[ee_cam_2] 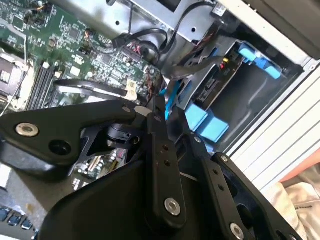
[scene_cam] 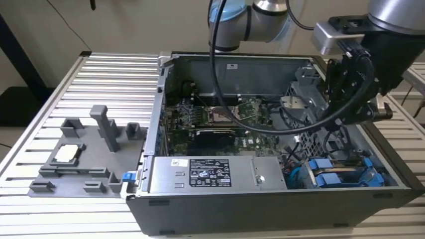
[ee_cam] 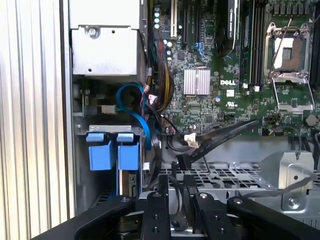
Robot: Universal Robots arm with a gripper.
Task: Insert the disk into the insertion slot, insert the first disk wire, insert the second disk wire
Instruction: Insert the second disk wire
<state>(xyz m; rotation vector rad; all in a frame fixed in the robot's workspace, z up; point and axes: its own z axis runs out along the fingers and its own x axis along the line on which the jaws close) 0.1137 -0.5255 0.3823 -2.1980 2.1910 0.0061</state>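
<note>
**Hanging low in the open case, grip partly open**

The end effector hangs inside the case over a perforated cage, toward the exterior view's right. Its black links crowd both wrist views. It stands partly apart, not plainly clamped on anything. A black wire ends in a plug just beside its tip, and contact between them cannot be made out.

The disk appears to sit in the slot at the case's near corner on the exterior view's right. Two blue carrier tabs show side by side, but the silver body is out of sight. In the exterior view a blue rail frames the bay, and its middle is too dark to read. A blue cable loops beside the tabs, its ends lost among other wires.

The board covers the case floor, with its socket partly cut off in the first wrist view. The supply box lies next to the slot, on the exterior view's left of it. The arm cable sags across the cage and hides part of it.

The case rests on a slatted tabletop. A grey fixture stands beside it at the exterior view's left.
</note>
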